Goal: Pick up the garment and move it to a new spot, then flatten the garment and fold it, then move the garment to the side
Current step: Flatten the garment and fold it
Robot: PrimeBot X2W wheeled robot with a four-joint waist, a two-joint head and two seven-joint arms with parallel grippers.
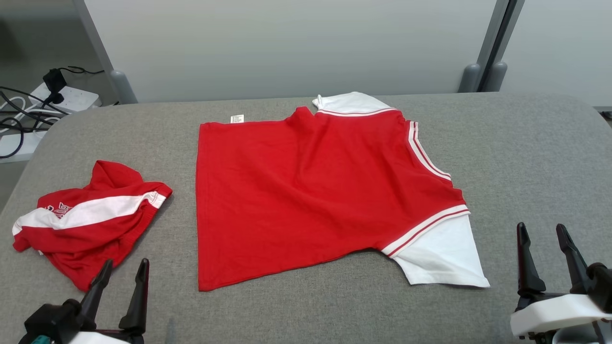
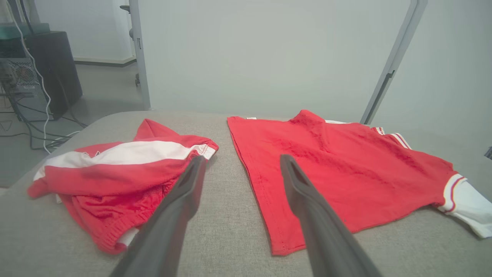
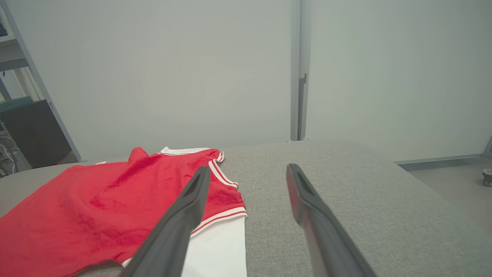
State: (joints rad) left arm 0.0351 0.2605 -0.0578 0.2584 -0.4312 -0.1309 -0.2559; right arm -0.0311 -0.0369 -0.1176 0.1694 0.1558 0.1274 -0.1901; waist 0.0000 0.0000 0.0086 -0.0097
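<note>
Plainly, we saw our left gripper (image 1: 125, 263) and right gripper (image 1: 540, 226) both spread wide, holding nothing, poised well above the near edge of the grey fabric-covered table (image 1: 526, 143); the red shirt with white sleeves (image 1: 306, 191) lay flat mid-table, ahead and between them

White lettering (image 1: 56, 210) on crumpled garment (image 1: 95, 229) illegible; shirt tag (image 1: 237, 118) too small.

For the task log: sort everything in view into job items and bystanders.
Job: spread red shirt, centre of the grey table; left gripper and right gripper, both open, empty.
Lying about: crumpled red-and-white garment at left (probably); power strip and cables beyond the table.
</note>
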